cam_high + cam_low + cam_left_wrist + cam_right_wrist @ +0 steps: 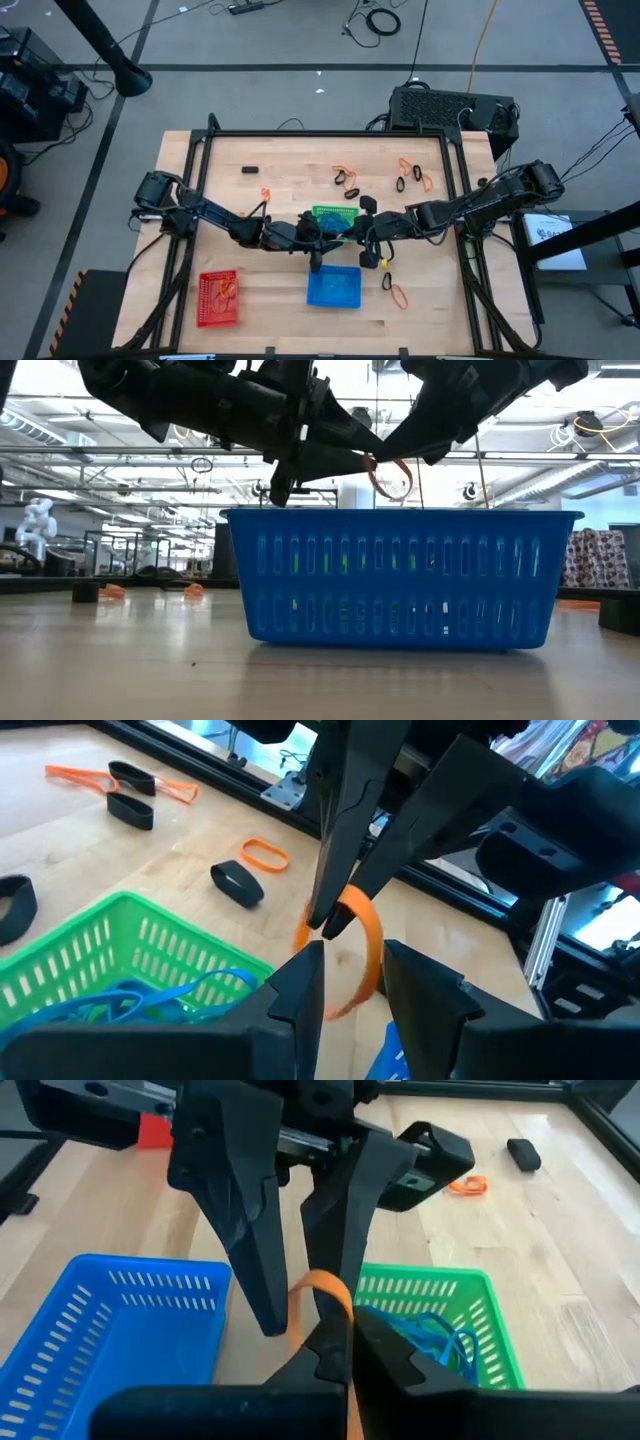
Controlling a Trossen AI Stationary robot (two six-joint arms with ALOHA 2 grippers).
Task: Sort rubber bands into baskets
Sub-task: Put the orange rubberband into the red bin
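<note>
From above, both grippers met mid-table between the green basket (335, 215) and blue basket (334, 287). At table height, an orange rubber band (390, 475) dangled above the blue basket's rim — light, limp, likely stretchy, best pinched on its strand. The left wrist view showed the left gripper (352, 965) half-open astride the loop. The right gripper (348, 1338) was clamped shut on it.
</note>
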